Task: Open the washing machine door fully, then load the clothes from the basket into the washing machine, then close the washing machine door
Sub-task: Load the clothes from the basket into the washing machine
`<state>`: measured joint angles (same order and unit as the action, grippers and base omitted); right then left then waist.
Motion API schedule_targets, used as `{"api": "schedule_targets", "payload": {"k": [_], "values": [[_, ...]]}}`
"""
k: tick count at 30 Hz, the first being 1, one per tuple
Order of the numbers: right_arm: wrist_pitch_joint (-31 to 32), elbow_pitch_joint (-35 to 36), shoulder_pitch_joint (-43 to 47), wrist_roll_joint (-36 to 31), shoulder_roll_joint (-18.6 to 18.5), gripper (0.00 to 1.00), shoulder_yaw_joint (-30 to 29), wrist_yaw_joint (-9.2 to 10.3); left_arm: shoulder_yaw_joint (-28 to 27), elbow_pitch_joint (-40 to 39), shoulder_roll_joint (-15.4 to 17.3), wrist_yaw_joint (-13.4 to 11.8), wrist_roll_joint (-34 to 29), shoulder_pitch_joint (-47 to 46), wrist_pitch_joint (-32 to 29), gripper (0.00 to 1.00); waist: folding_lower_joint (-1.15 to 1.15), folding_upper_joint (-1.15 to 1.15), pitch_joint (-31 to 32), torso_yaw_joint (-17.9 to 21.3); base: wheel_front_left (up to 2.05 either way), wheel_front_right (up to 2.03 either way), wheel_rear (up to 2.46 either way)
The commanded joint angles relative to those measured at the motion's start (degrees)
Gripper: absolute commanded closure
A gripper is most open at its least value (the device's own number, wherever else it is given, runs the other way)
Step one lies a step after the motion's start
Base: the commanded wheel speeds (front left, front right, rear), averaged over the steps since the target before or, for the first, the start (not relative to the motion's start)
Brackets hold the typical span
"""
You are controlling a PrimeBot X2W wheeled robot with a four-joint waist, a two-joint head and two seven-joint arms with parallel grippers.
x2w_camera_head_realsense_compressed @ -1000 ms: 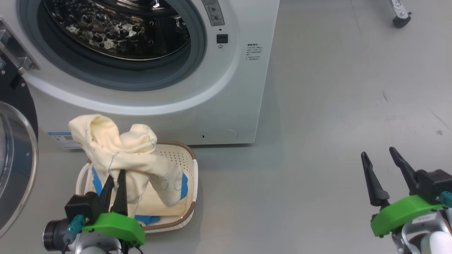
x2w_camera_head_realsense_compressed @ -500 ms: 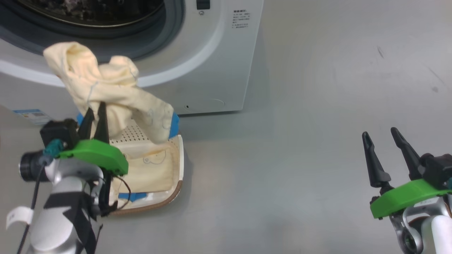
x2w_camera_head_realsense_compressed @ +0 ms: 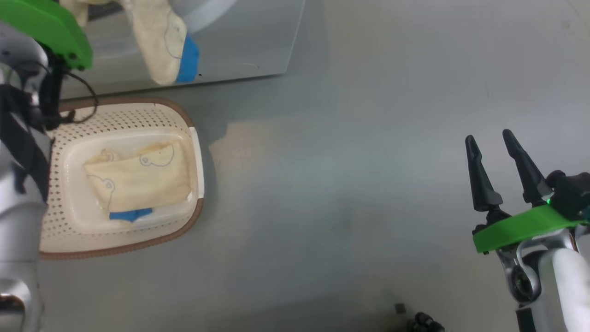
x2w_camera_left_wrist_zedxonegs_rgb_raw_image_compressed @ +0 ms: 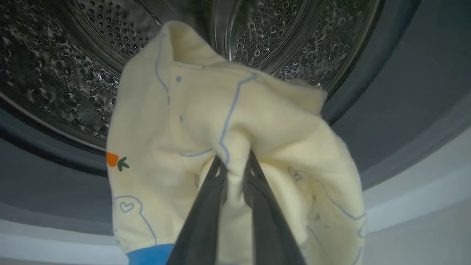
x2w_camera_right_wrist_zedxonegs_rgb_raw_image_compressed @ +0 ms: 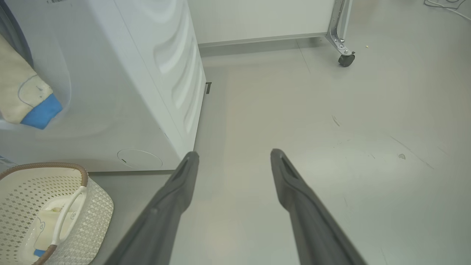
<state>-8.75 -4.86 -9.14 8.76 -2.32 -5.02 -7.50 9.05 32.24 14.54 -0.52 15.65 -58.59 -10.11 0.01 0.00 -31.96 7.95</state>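
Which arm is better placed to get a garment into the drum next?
Left. The left gripper is shut on a cream garment, held just in front of the drum opening. The right gripper is open and empty, over the floor off to the side of the washing machine.

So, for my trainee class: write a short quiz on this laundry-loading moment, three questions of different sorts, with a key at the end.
1. True or false: the right hand is closed on a garment.
2. What does the left hand grip?
A. a cream garment
B. a basket handle
C. the door rim
3. Fill the gap: the folded garment lies in the ____.

Key
1. False: its fingers stand apart over bare floor.
2. A.
3. basket.
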Motion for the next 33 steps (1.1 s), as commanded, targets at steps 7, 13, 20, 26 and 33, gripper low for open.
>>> {"api": "schedule_targets", "payload": {"k": [7, 13, 20, 26, 33], "values": [[-2.6, -1.1, -3.0, 1.4, -0.6, 0.00, 2.8, 0.01, -3.5, 3.8, 7.0, 0.4, 0.3, -11.8, -2.6, 1.00, -0.01, 0.00, -6.8, 4.1, 0.00, 0.00, 0.00], [-3.7, -2.9, -4.4, 2.5, -0.6, 0.00, 4.2, 0.01, -4.0, 7.3, 11.0, 0.8, -0.5, -18.4, -1.8, 1.00, -0.01, 0.00, -9.5, 5.8, 0.00, 0.00, 0.00], [-4.6, -3.7, -5.4, 3.3, -0.6, 0.00, 4.9, 0.01, -1.6, 7.4, 15.4, 2.4, -4.1, -26.4, 1.4, 1.00, -0.01, 0.00, -12.7, 7.2, 0.00, 0.00, 0.00], [-5.2, -4.2, -6.4, 4.2, -0.6, 0.00, 5.8, 0.01, -1.6, 7.8, 15.6, 2.5, -4.3, -33.1, 7.5, 1.00, -0.01, 0.00, -15.1, 8.1, 0.00, 0.00, 0.00], [-5.9, -5.6, -7.0, 5.3, -0.6, 0.00, 6.6, 0.01, -1.8, 10.8, 16.5, 0.7, -5.2, -36.1, 15.1, 1.00, -0.01, 0.00, -15.9, 8.8, 0.00, 0.00, 0.00]]}}
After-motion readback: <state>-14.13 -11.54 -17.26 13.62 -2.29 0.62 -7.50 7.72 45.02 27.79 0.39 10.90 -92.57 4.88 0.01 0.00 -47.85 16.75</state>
